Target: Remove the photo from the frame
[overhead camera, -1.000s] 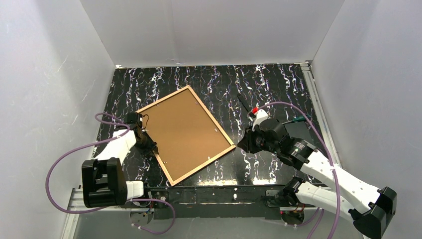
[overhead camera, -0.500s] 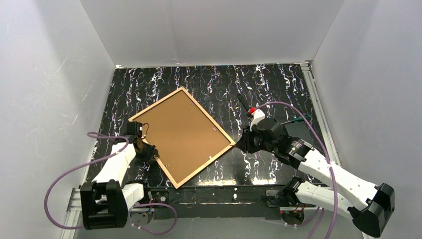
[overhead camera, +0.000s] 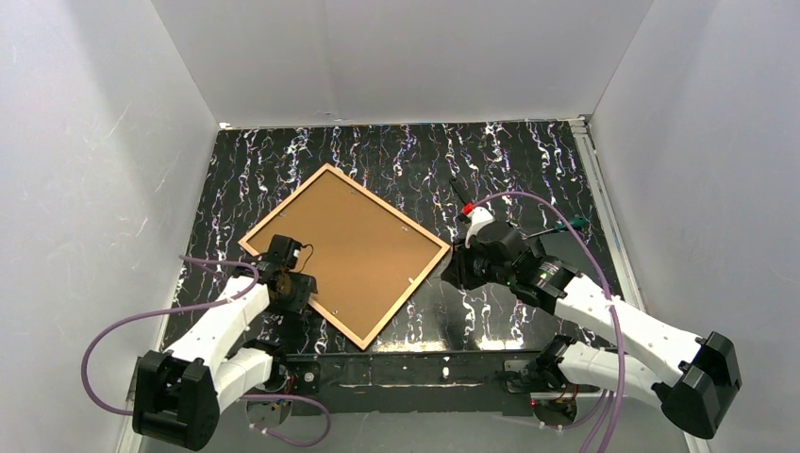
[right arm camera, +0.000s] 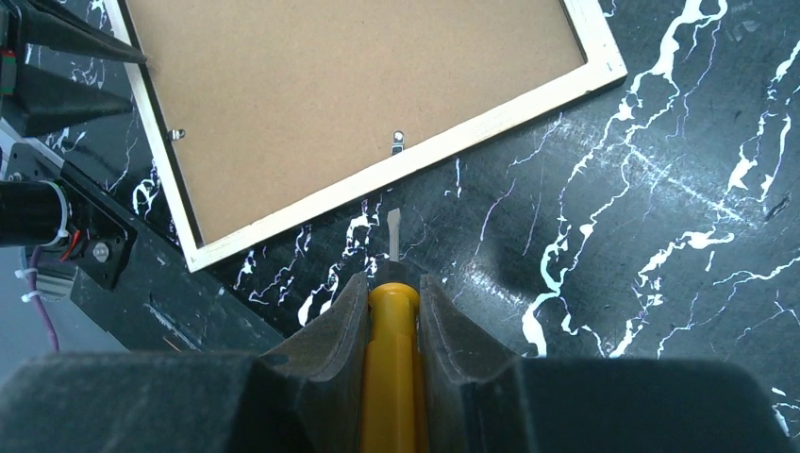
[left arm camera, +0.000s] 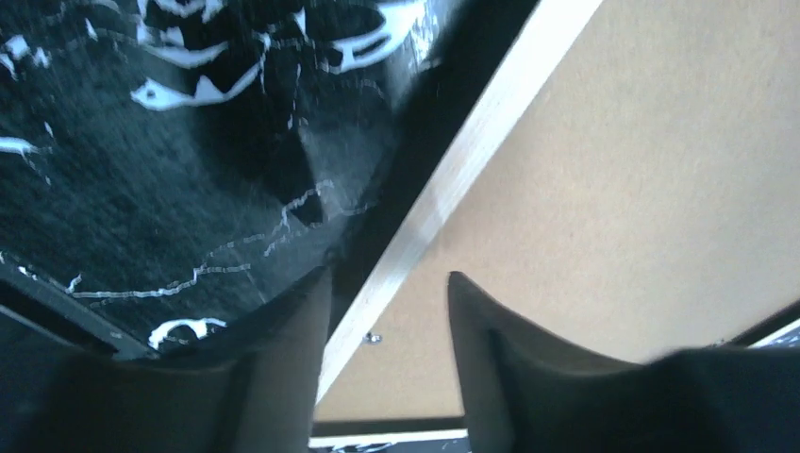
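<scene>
The frame (overhead camera: 283, 205) lies face down on the black marbled table, a pale wooden rim around a brown fibreboard back (overhead camera: 344, 250). The photo itself is hidden under that back. My left gripper (overhead camera: 292, 293) sits at the frame's near-left edge. In the left wrist view its fingers (left arm camera: 389, 276) stand apart astride the pale rim (left arm camera: 472, 142), one outside it and one over the board. My right gripper (right arm camera: 391, 283) is shut on a yellow-handled screwdriver (right arm camera: 391, 363). Its flat tip (right arm camera: 393, 231) rests a little short of a metal clip (right arm camera: 398, 142) on the rim.
A second clip (right arm camera: 176, 134) sits on the frame's other near edge. A thin black tool (overhead camera: 460, 193) and a green-handled tool (overhead camera: 566, 225) lie behind the right arm. White walls close in three sides. A metal rail (overhead camera: 406, 368) runs along the near edge.
The frame has turned counterclockwise on the table. My left gripper came nearer and to the right along its edge, and its fingers have spread a little. The right arm shifted slightly left.
</scene>
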